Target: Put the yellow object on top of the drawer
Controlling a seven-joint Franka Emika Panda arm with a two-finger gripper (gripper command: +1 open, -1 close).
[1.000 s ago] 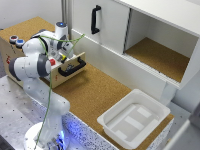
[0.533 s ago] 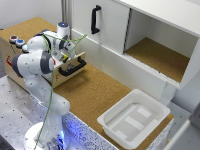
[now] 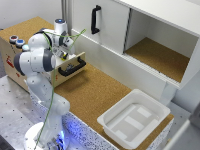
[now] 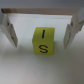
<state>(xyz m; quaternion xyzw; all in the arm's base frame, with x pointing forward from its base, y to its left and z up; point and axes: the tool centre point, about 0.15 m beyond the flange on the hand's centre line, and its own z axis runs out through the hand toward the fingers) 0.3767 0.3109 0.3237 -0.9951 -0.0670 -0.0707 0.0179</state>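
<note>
- Hovering: gripper point(image 4: 42, 31) over the pulled-out drawer point(image 3: 70, 64), jaws spread wide and gripping nothing; 1 finger point(image 4: 9, 27) stands on each side of the block, apart from it, so that a straight drop would bracket it.
- Block point(image 4: 43, 41): yellow, black marks on its top face, lying flat on the pale drawer floor, centred between the fingers, untouched.
- Drawer top point(image 3: 27, 31): bare cork, near the arm; judged the place to set the block.
- Tub point(image 3: 134, 120): white, well apart at the exterior view's right, uninvolved.

Bright, even light; wrist view soft, perhaps motion-blurred.
</note>
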